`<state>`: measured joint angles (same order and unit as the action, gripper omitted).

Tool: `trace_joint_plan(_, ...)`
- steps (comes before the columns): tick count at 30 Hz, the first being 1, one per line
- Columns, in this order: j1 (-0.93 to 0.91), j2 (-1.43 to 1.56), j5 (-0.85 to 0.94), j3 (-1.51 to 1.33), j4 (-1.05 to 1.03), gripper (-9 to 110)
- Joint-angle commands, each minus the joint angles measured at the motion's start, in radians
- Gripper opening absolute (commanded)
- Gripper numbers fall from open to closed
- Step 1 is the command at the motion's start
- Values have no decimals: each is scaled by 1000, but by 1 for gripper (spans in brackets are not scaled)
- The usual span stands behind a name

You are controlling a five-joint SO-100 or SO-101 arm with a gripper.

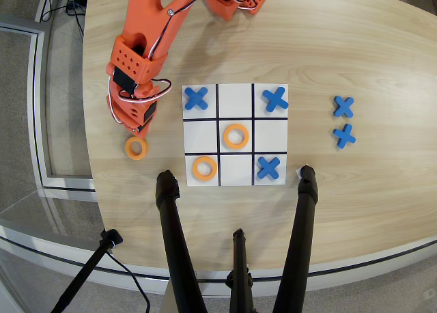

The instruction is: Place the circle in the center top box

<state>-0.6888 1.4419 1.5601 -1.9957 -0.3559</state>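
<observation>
Now we see the orange arm (140, 60) reaching down over the bare wood to the left of the board (235, 135) in the overhead view. Its gripper (136, 125) hangs just above the spot where a spare ring should lie, and the arm's body covers that spot, so we cannot see this ring, and we cannot tell if the jaws are spread or already pinching something.

One spare circle (136, 148) lies free just below the gripper, also left of the board. We think the spare pieces are kept beside the board on purpose: the rings on its left, two blue X pieces (343, 120) close together on its right, so that each side has its own stock.

On the board, one ring sits in the middle cell (235, 136) and one in the lower left cell (204, 168). Blue X pieces fill the two upper corners (196, 98) (275, 99) and the lower right cell (268, 167).

The center top box (235, 101), between the two upper X pieces, is empty, and so is the bottom middle cell. We judge the step in hand to be picking a ring from beside the board; the placing is not yet begun.
</observation>
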Motion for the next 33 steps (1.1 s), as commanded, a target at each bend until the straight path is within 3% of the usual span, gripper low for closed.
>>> trace_joint_plan(1, 15, -3, 12, 6, 11, 13)
trace_joint_plan(14, 17, -107, 35, 14, 34, 13)
trace_joint_plan(19, 2, -184, 44, 193, -227, 13)
trace_joint_plan(33, -5, -98, 95, 195, -571, 13)
